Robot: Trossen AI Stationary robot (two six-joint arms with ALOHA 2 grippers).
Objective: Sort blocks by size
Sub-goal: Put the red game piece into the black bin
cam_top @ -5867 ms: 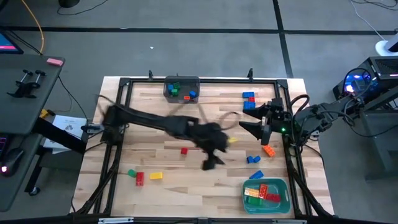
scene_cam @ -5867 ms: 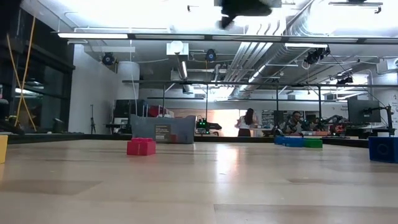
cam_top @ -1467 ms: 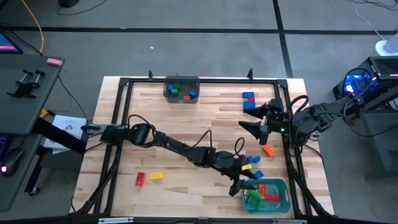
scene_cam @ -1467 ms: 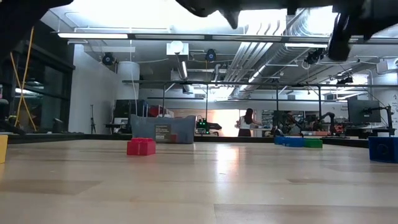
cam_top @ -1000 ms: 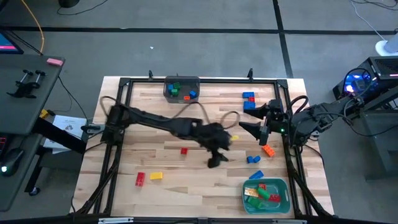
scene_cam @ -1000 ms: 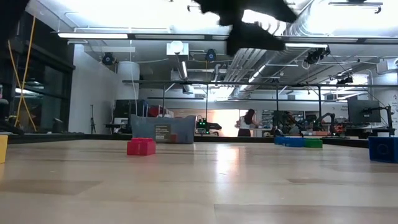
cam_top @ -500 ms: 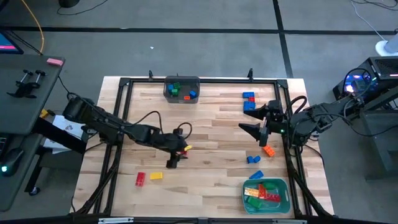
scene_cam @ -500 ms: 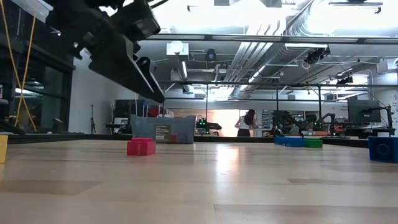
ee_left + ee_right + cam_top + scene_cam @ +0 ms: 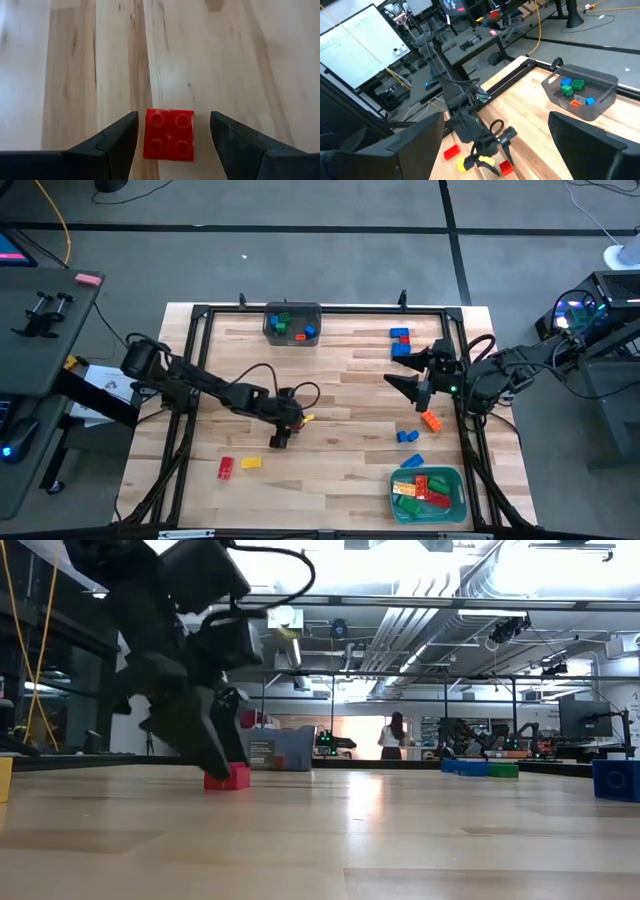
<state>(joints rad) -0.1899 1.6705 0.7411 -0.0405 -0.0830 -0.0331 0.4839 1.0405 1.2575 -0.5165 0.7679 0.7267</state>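
Note:
A small red square brick (image 9: 169, 135) with four studs lies flat on the wooden table, left of the middle. My left gripper (image 9: 172, 137) is open and low over it, slanting down from the table's left. One finger (image 9: 120, 135) stands on each side of the brick without touching it. In the low view the gripper (image 9: 220, 752) hangs just above the brick (image 9: 236, 777). My right gripper (image 9: 405, 372) waits open, high near the table's right edge. More blocks lie scattered about.
A red (image 9: 224, 468) and a yellow block (image 9: 250, 463) lie near the front left. Blue blocks (image 9: 400, 340) and an orange one (image 9: 431, 420) lie at the right. The grey bin (image 9: 292, 312) stands at the far edge, the teal tray (image 9: 458, 480) at the near right, both holding blocks.
My left gripper has swept from the table's middle toward its left edge and come down, tipping steeper, until its open fingers stand on either side of the red square brick. The brick has stayed where it was.

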